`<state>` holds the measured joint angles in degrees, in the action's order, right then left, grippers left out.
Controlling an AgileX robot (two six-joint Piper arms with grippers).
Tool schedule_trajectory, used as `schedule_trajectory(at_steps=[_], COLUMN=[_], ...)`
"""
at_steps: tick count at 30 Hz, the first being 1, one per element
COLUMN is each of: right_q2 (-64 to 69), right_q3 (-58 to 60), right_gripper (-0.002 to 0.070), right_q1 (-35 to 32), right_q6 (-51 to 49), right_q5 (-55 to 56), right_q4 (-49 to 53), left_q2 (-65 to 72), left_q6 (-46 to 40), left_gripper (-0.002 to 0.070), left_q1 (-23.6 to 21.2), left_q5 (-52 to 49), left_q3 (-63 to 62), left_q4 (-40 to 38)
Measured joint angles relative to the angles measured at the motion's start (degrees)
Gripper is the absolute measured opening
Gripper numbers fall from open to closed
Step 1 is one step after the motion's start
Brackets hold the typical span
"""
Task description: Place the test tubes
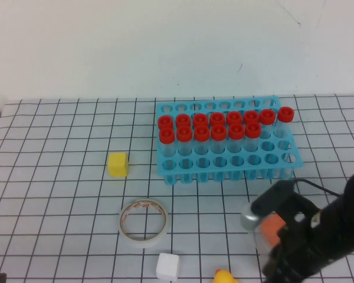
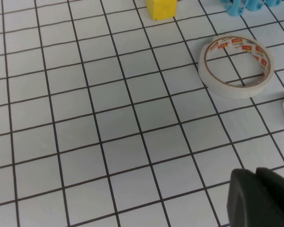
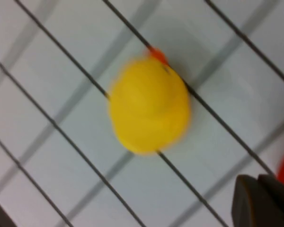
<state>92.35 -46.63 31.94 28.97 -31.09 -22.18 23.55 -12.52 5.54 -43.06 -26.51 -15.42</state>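
Note:
A blue test tube rack [image 1: 283, 160] stands at the middle right of the table, with two rows of red-capped test tubes [image 1: 209, 127] upright in its rear holes. One more capped tube [image 1: 285, 115] stands at the rack's right end. My right gripper [image 3: 256, 178] is open and empty, low over the table near the front right, next to a yellow rubber duck [image 3: 149, 105]. A red-orange cap [image 1: 274, 226] shows beside the right arm [image 1: 318, 236], partly hidden by it. My left gripper [image 2: 255, 172] is open and empty over bare grid at the front left.
A roll of white tape [image 1: 143, 221] lies front of centre, with a white cube [image 1: 167, 266] in front of it. A yellow cube [image 1: 117, 164] sits left of the rack. The duck [image 1: 223, 277] is at the front edge.

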Motion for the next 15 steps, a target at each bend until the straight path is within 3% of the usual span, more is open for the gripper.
schedule_trajectory(at_steps=[3, 6, 11, 15], right_q2=[0.6, 4.9, 9.2, 9.4], right_q3=[-1.5, -4.1, -5.8, -6.1], right_gripper=[-0.0001, -0.0001, -0.0001, -0.0001], right_q1=[0.0, 0.0, 0.0, 0.0], right_q6=[6.8, 9.1, 8.8, 3.5], right_q5=[0.6, 1.8, 0.2, -0.6], right_q4=[-8.1, -9.5, -8.1, 0.0], left_q2=[0.0, 0.0, 0.0, 0.0], left_q6=[-0.1, -0.1, -0.3, -0.2], left_gripper=[-0.0001, -0.0001, -0.0001, -0.0001], left_q1=[0.0, 0.0, 0.0, 0.0], left_q5=[0.1, 0.6, 0.9, 0.9], left_q3=[0.0, 0.0, 0.0, 0.0], left_q4=[0.0, 0.0, 0.0, 0.0])
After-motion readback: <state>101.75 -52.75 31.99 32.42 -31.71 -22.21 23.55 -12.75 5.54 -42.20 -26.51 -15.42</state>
